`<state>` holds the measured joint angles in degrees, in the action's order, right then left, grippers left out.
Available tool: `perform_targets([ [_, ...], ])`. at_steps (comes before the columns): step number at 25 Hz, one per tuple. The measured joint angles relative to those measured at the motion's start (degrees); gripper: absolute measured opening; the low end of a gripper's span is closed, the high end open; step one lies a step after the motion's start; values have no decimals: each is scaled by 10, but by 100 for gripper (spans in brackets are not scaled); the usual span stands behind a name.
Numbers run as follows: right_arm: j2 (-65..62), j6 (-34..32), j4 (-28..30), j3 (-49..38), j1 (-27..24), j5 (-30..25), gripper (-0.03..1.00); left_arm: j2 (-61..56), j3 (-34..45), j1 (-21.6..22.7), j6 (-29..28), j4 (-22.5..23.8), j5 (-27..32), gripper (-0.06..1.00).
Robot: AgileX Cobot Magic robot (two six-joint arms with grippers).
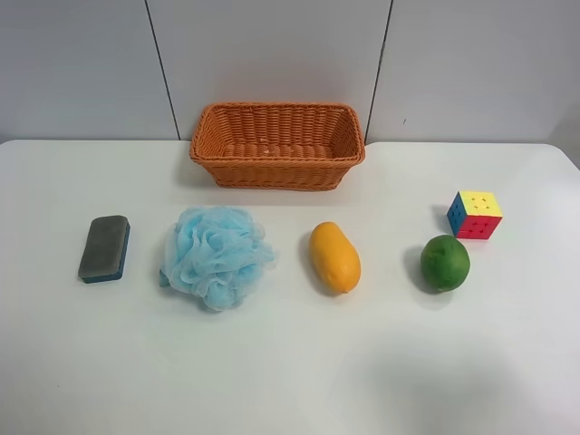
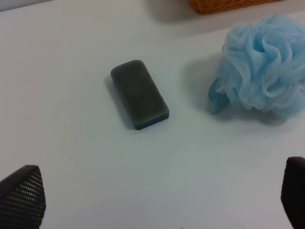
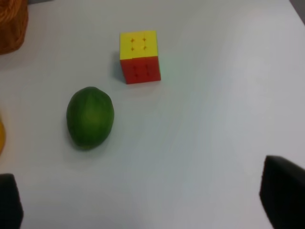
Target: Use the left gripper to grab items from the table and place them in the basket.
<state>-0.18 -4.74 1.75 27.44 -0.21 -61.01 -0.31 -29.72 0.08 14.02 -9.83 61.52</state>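
Note:
The orange-brown wicker basket [image 1: 277,145] stands at the back middle of the white table [image 1: 290,362]. In a row in front of it lie the grey sponge with blue base [image 1: 104,247], the light-blue bath pouf [image 1: 217,256], the mango [image 1: 334,257], the green fruit [image 1: 444,263] and the puzzle cube [image 1: 475,215]. No arm shows in the exterior high view. My left gripper [image 2: 157,198] is open and empty above the table, with the sponge [image 2: 139,93] and pouf [image 2: 264,64] ahead of it. My right gripper [image 3: 143,202] is open and empty near the green fruit [image 3: 90,117] and cube [image 3: 139,56].
A grey panelled wall [image 1: 272,54] runs behind the table. A corner of the basket [image 3: 12,24] shows in the right wrist view, and its lower edge [image 2: 228,5] in the left wrist view. A sliver of the mango [image 3: 1,138] is at the right wrist view's edge.

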Motion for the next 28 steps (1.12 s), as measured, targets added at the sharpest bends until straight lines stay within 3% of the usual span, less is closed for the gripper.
perform_targets([
  [16,0,0,0,0,0,0,99,17,-9,0,-2,3,1,99],
  [20,0,0,0,0,0,0,99,109,-61,0,-15,6,7,99],
  [28,0,0,0,0,0,0,99,411,-221,0,-52,4,48,99],
])
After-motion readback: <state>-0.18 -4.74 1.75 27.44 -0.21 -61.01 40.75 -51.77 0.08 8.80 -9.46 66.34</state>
